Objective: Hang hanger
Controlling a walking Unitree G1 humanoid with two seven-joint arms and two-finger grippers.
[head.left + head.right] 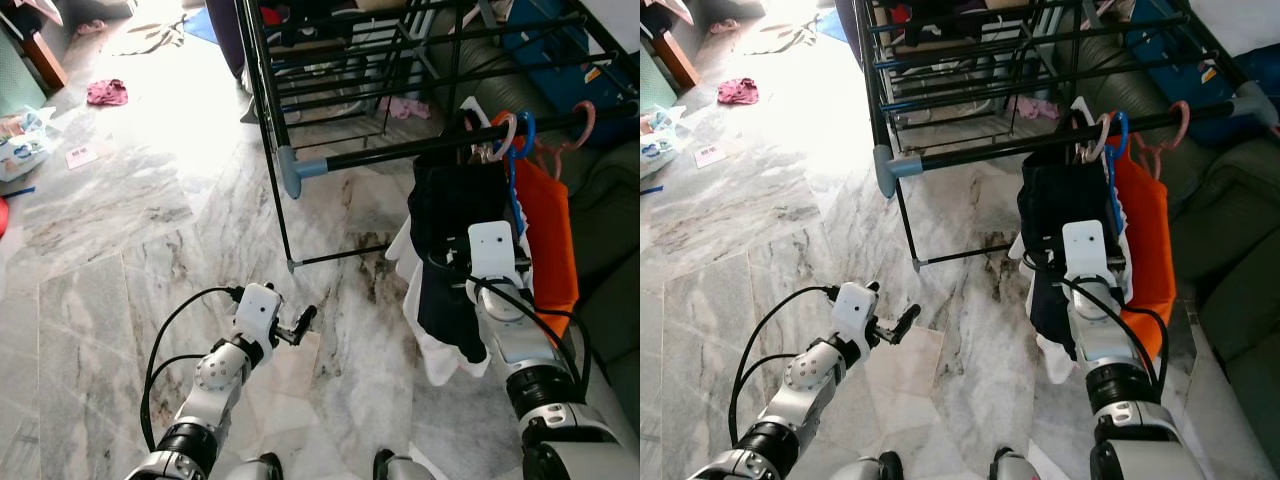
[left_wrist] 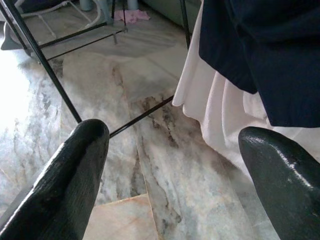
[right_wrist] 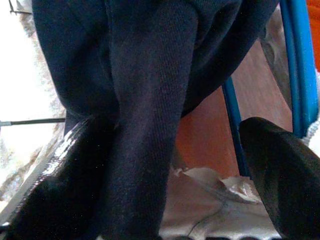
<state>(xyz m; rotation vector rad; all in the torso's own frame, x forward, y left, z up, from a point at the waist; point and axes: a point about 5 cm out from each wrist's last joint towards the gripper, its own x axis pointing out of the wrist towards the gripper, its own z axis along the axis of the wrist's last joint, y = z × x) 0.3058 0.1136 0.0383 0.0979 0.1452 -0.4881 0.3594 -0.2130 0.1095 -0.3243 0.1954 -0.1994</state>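
A black rail of a drying rack carries a white hanger, a blue hanger and a pink hanger. From them hang a navy garment, a white garment and an orange garment. My right arm is raised against the navy garment. In the right wrist view my right gripper is open, with a fold of navy cloth lying between its fingers and the blue hanger beside it. My left gripper is open and holds nothing, high over the marble floor.
The rack's leg and foot stand just ahead of my left gripper, with a low crossbar. A green sofa is close on the right. A pink cloth and clutter lie far left.
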